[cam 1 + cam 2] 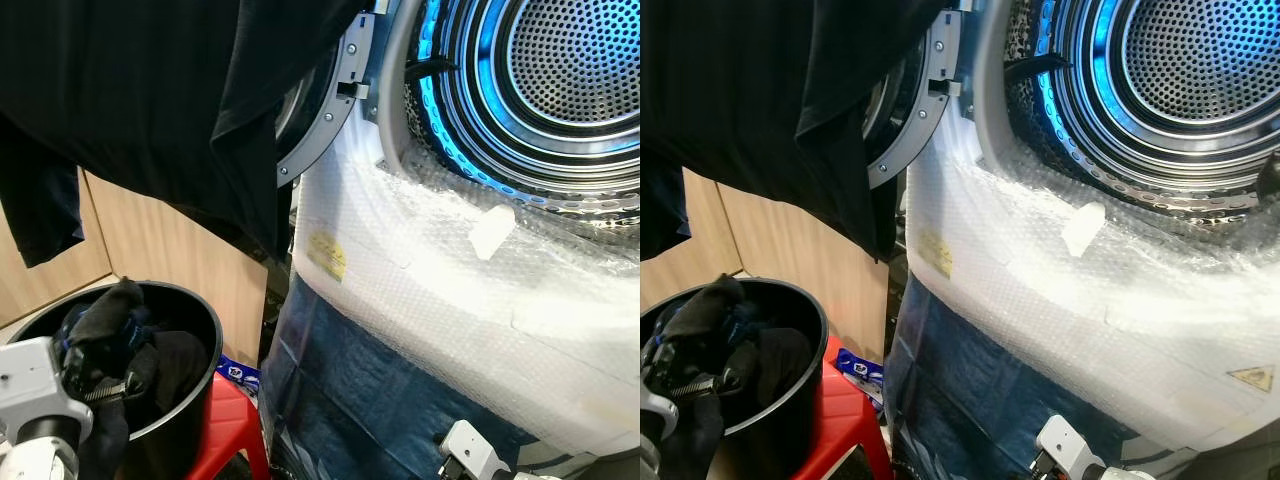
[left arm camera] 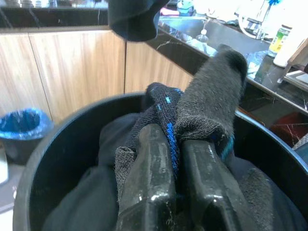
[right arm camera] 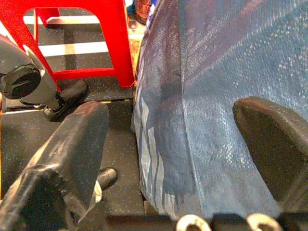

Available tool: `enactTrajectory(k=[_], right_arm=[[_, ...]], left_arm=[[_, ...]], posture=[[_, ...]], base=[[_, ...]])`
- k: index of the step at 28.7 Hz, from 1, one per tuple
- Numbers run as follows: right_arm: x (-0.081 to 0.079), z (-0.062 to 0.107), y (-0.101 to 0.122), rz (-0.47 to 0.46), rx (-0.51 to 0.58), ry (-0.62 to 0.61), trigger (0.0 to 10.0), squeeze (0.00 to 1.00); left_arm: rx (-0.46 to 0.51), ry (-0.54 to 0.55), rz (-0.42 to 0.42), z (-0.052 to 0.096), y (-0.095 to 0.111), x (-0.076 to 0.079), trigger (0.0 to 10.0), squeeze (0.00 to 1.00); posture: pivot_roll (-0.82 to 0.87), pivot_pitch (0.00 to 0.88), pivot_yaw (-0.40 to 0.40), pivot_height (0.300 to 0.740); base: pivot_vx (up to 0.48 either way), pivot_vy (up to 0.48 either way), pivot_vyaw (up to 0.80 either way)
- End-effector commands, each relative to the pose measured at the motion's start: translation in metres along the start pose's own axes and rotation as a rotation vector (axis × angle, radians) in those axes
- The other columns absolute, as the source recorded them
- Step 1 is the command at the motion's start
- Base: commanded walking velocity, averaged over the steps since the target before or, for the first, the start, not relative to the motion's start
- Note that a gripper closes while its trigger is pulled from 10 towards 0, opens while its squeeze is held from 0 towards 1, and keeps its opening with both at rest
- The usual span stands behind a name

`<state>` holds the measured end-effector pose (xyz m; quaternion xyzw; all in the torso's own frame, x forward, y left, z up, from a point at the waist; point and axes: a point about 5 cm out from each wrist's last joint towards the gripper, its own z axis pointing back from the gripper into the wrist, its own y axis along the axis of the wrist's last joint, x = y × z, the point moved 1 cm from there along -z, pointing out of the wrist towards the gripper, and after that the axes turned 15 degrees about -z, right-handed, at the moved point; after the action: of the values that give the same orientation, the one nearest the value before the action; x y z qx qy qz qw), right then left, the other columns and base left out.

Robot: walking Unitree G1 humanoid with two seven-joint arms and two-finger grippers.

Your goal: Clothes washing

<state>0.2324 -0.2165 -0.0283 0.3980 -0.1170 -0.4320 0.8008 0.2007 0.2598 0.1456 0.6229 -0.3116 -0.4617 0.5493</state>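
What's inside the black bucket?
The black bucket holds dark clothes; the left gripper pinches a dark sock from the pile. Whatever lies deeper is covered.

1. I see a red stool [image 3: 86,43] on the dark speckled floor [image 3: 120,144]; its seat carries the black bucket.
2. Light wooden cabinet panels [image 2: 72,72] stand behind it, under a dark marbled counter [image 2: 48,17].
3. A small bin with a blue liner [image 2: 21,127] sits on the floor beside the cabinets.
4. A green bottle [image 2: 277,39] stands upright on the counter, at its far end.
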Motion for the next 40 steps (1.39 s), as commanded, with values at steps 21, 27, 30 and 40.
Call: enactTrajectory(k=[21, 27, 30, 40], right_arm=[[0.013, 0.012, 0.002, 0.017, -0.018, -0.024, 10.0, 0.0], [0.014, 0.013, 0.003, 0.022, -0.019, -0.027, 10.0, 0.0], [0.015, 0.013, 0.003, 0.022, -0.019, -0.028, 10.0, 0.0], [0.018, 0.016, 0.003, 0.021, -0.021, -0.037, 10.0, 0.0]], left_arm=[[0.011, 0.032, -0.014, 0.005, 0.0, -0.002, 10.0, 0.0], [0.013, 0.036, -0.016, 0.007, -0.002, -0.002, 4.4, 0.0], [0.011, 0.04, -0.013, 0.008, -0.002, -0.002, 2.9, 0.0], [-0.072, 0.074, 0.037, 0.011, -0.021, -0.004, 10.0, 0.0]], posture=[[0.18, 0.0, -0.157, 0.74], [0.18, 0.0, -0.158, 0.74], [0.18, 0.0, -0.158, 0.74], [0.17, 0.0, -0.161, 0.74]], base=[[0.0, 0.0, 0.0], [0.0, 0.0, 0.0], [0.0, 0.0, 0.0], [0.0, 0.0, 0.0]])
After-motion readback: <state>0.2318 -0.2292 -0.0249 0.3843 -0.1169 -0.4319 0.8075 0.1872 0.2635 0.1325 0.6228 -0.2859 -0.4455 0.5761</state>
